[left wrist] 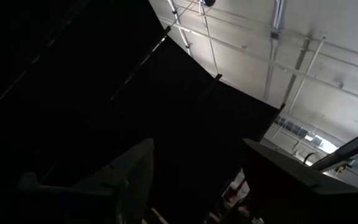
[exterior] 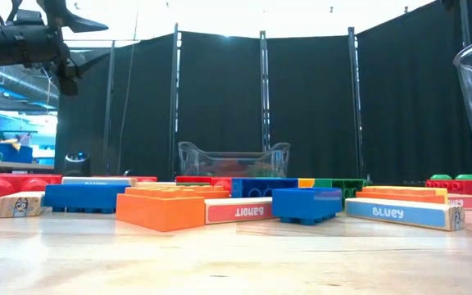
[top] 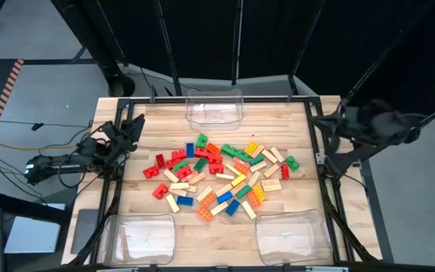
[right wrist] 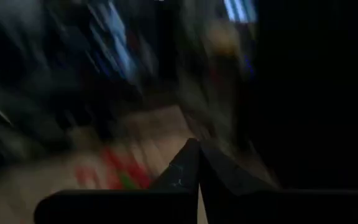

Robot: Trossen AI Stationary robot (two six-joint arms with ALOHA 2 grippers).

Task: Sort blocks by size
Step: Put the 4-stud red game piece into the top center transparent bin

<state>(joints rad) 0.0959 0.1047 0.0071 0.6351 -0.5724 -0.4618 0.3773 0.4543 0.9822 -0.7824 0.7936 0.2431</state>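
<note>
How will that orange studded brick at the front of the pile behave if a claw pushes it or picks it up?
The orange brick looks like rigid moulded plastic, so probably stiff and light. It lies flat and low on the wooden table, so it should slide rather than roll or tip. Its smooth sides may be a little slippery; neighbours touching it would likely get shoved along.
</note>
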